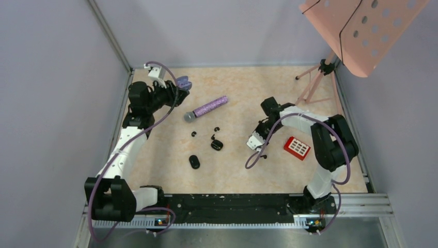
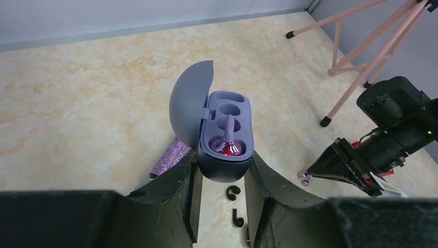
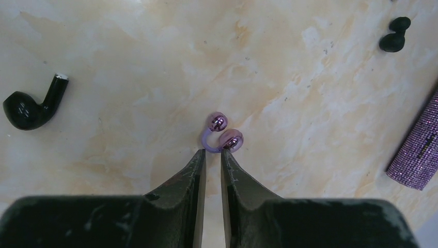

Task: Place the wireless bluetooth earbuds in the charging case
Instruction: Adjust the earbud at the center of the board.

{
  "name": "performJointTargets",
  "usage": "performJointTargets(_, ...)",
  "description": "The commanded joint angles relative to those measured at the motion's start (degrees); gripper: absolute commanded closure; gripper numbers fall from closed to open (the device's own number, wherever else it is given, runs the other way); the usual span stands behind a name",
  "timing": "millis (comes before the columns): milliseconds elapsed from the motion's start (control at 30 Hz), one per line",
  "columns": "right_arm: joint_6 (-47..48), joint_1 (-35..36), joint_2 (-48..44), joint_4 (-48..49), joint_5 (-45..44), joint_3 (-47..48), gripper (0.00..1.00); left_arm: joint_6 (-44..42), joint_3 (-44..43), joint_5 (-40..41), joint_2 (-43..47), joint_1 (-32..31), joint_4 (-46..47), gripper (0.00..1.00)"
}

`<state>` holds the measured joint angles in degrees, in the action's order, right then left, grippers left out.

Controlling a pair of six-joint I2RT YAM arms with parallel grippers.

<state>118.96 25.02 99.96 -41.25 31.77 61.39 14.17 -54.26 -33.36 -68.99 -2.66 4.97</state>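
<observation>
My left gripper [image 2: 223, 166] is shut on a grey-purple charging case [image 2: 227, 129], held up at the back left with its lid open. One lilac earbud [image 2: 228, 145] sits in the near slot; the far slot [image 2: 231, 109] is empty. A second lilac earbud [image 3: 222, 135] lies on the table right of centre. My right gripper [image 3: 213, 151] is nearly closed, its tips just by that earbud. Black earbuds [image 3: 28, 106] [image 3: 393, 36] lie to either side of it. From above, the left gripper [image 1: 175, 89] and right gripper [image 1: 254, 143] stand far apart.
A purple glitter microphone [image 1: 206, 108] lies mid-table. Near it are loose black earbuds [image 1: 194, 134], an open black case [image 1: 217, 145] and a closed black case [image 1: 194, 161]. A red block [image 1: 297, 148] sits by the right arm. A pink stand [image 1: 315, 85] occupies the back right.
</observation>
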Motion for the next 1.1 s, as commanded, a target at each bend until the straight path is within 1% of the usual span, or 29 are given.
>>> performJointTargets(0, 3.2, 1.0, 1.6, -3.3, 0.1, 3.4, 0.83, -0.5, -1.1, 0.4, 1.3, 0.4, 2.0, 1.00)
performJointTargets(267, 6.2, 1.9, 3.4, -5.2, -0.6, 4.2, 0.82, -0.4, -0.7, 0.6, 1.4, 0.8, 2.1, 1.00)
performJointTargets(567, 5.6, 3.8, 6.4, -4.7, -0.7, 7.0, 0.84, -0.3, -0.6, 0.8, 1.4, 1.3, 2.2, 1.00)
performJointTargets(633, 5.6, 4.2, 7.5, -6.5, -1.7, 8.3, 0.86, -0.3, -0.6, 0.8, 1.3, 1.5, 2.2, 1.00)
performJointTargets(733, 4.6, 4.7, 9.8, -10.8, -4.5, 11.1, 0.87, -0.2, -0.5, 0.7, 1.3, 1.5, 2.2, 1.00)
performJointTargets(800, 1.9, 5.3, 11.2, -13.2, -6.5, 13.3, 0.89, -0.2, -0.5, 0.6, 1.3, 1.6, 2.3, 1.00)
performJointTargets(867, -3.0, 6.1, 12.2, -14.8, -7.5, 15.0, 0.91, 0.0, -0.5, 0.6, 1.4, 1.6, 2.3, 1.00)
performJointTargets(1000, -17.4, 7.7, 12.8, -18.2, -5.1, 18.8, 0.94, 0.1, -0.4, 0.5, 1.4, 1.6, 2.5, 1.00)
performJointTargets(1067, -30.8, 8.4, 12.8, -18.6, -3.5, 20.2, 0.95, 0.4, -0.3, 0.3, 1.4, 1.6, 2.9, 1.00)
